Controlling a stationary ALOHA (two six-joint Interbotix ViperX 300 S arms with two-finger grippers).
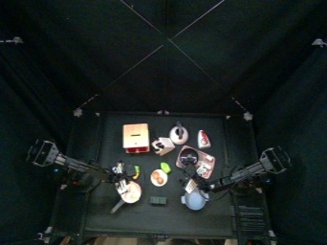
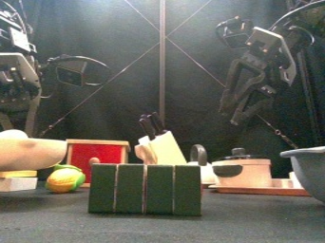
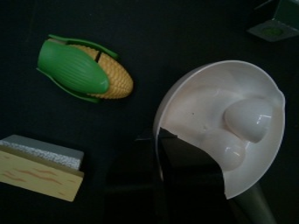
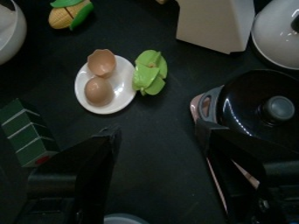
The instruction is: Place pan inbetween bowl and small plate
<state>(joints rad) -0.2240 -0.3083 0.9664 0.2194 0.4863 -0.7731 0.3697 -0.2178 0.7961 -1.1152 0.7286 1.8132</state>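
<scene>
The whitish pan fills the left wrist view, with a pale rounded lump inside it. My left gripper is shut on the pan's rim. In the front view the pan hangs a little above the table at the far left. From above, the pan is at the front left, the small plate with the orange middle is just right of it, and the blue-grey bowl is further right. My right gripper is open above the table near the plate. It hangs high in the front view.
A corn cob and a yellow sponge lie beside the pan. A green ribbed sponge stands at the front middle. Behind it are a red box, a knife block and a lidded pot. A black pot and a green leaf are next to the plate.
</scene>
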